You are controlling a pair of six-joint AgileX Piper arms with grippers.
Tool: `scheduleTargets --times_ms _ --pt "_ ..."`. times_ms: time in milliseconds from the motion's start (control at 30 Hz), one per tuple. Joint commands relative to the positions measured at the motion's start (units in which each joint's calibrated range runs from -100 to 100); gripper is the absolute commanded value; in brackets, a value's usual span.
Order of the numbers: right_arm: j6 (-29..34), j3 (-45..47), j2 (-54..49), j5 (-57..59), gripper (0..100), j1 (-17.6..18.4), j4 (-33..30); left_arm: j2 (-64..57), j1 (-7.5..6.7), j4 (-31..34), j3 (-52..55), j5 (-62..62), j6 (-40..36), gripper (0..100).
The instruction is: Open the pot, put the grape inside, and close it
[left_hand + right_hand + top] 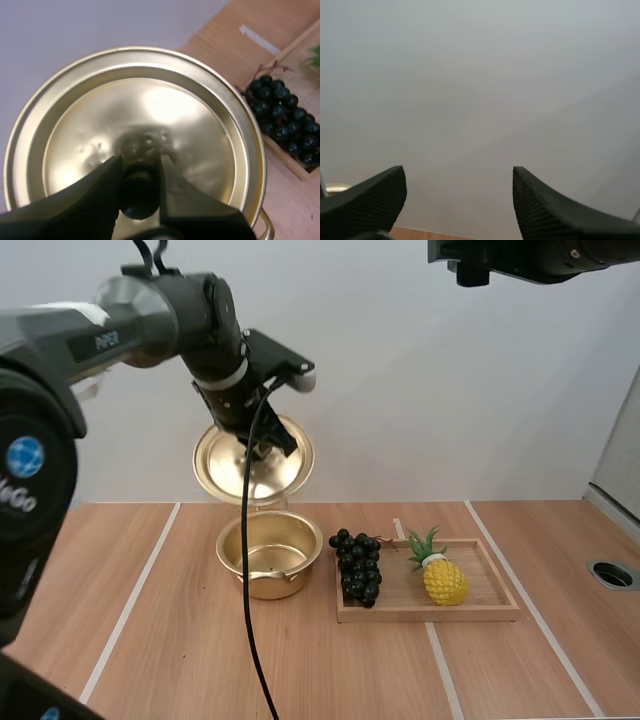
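Left fingers (262,447) (141,167): pinching the dark knob (140,197) of the gold lid (225,465) (150,110), one ribbed tip on each side of it. The lid hangs in the air over the pot (290,540), tilted, its shiny top facing the counter's front edge. It touches nothing but my fingers.

Pot: open, standing on the counter (150,640) near the far edge, about midway between the left and right edges. Inside is bare gold; nothing in it. One handle faces the front edge.

Grapes (358,565) (285,120): dark bunch, not in the pot. They lie on the left end of the wooden tray (490,605) (287,162), reaching its left rim. The tray sits just beside the pot, on the side toward the counter's right edge. From my left wrist the bunch shows past the lid's rim.

Also on the tray: a small yellow pineapple (443,580) with a green top, near the middle, just beside the grapes.

Right fingers (457,172): spread wide apart, ribbed inner faces turned to each other, nothing between them, pointed at a plain pale wall. Right arm (540,255) is held high above the counter's right half, well apart from pot, tray and lid.
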Motion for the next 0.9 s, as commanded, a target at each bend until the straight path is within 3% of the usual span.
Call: scheduleTargets --times_ms 0,233,500,867 --pt "-0.38 -0.55 1.53 2.14 100 -0.20 0.54 -5.96 0.00 0.19 -4.79 -2.91 -1.50 0" --pt "-0.02 -0.55 3.25 3.87 100 -0.20 3.32 -15.95 0.00 0.19 -15.08 -5.71 -3.90 0" --pt "-0.02 -0.55 4.27 5.59 100 -0.20 4.64 -25.32 0.00 1.42 -27.66 -17.09 -6.13 0" --pt "-0.02 -0.55 12.02 16.25 100 -0.20 14.44 -30.24 0.00 1.42 -47.94 -27.04 -10.59 0"
